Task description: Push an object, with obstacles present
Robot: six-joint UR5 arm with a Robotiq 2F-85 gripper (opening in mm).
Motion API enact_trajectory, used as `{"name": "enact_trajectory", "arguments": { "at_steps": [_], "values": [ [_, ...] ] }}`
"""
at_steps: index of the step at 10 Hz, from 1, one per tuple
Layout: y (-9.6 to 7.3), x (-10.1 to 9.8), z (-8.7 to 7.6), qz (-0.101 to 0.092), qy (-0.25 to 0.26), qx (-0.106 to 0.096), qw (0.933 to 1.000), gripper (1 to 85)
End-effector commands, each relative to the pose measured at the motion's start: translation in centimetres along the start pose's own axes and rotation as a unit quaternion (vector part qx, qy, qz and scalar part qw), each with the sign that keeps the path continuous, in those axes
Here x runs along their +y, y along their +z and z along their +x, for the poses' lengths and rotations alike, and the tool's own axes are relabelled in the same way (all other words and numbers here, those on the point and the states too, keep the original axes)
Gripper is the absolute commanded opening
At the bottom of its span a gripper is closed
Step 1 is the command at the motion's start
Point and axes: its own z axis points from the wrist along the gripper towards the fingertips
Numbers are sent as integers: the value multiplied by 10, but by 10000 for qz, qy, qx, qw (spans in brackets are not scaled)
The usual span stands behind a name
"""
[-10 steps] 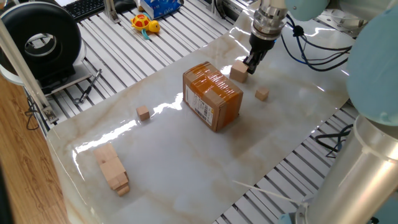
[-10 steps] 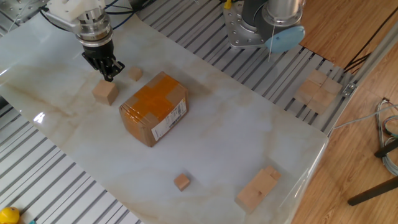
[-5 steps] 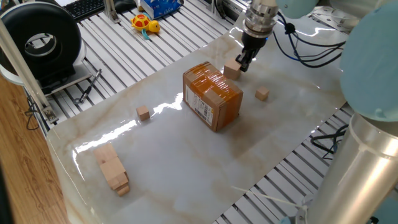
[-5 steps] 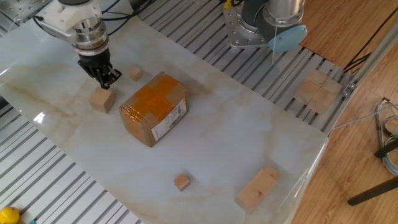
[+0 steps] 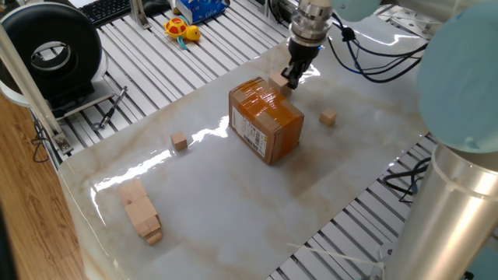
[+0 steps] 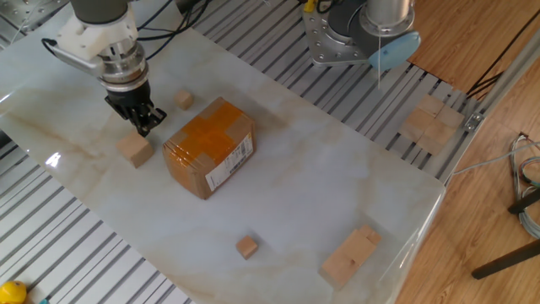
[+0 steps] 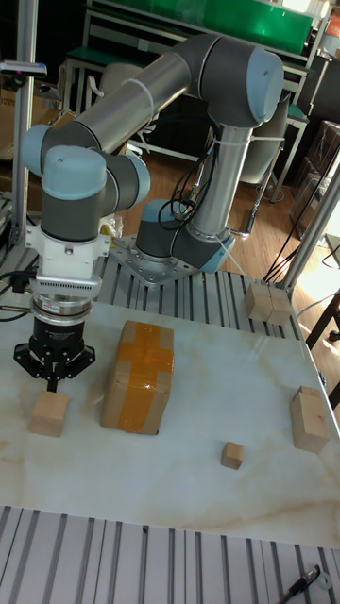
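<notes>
The object, a plain light-wood cube [image 6: 134, 149], sits on the marble tabletop just left of the cardboard box [image 6: 208, 145]. My gripper [image 6: 142, 125] is shut with its fingertips low against the cube's far side, holding nothing. In one fixed view the cube [image 5: 278, 81] peeks out behind the box [image 5: 266, 120], with the gripper [image 5: 289, 78] right beside it. The tall fixed view shows the gripper [image 7: 54, 380] directly above the cube [image 7: 48, 412], left of the box [image 7: 138, 376]. Two tiny cubes [image 6: 183, 100] [image 6: 246, 247] lie apart.
Long pale wooden blocks [image 6: 350, 254] lie near the table's corner, and more blocks [image 6: 430, 122] rest on the slatted frame off the marble. The arm's base [image 6: 354, 34] stands behind the table. A black reel [image 5: 50, 50] and toys [image 5: 181, 31] sit beyond the table's edge.
The gripper has slid along the box's side, staying shut, and pushed the cube ahead of it toward the table's edge. The box and tiny cubes have not moved.
</notes>
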Motion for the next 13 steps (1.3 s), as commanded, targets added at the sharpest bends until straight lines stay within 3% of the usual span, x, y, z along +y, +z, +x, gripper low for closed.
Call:
{"name": "enact_trajectory", "arguments": {
  "at_steps": [1, 5, 11, 13],
  "values": [
    [-1, 5, -9, -39, -31, -26, 10000, 13],
    [-10, 3, 2, -96, 27, 25, 9999, 13],
    [-10, 8, -1, -185, 142, -39, 9997, 13],
    [-6, 6, -11, -180, 50, -62, 9998, 13]
  ]
}}
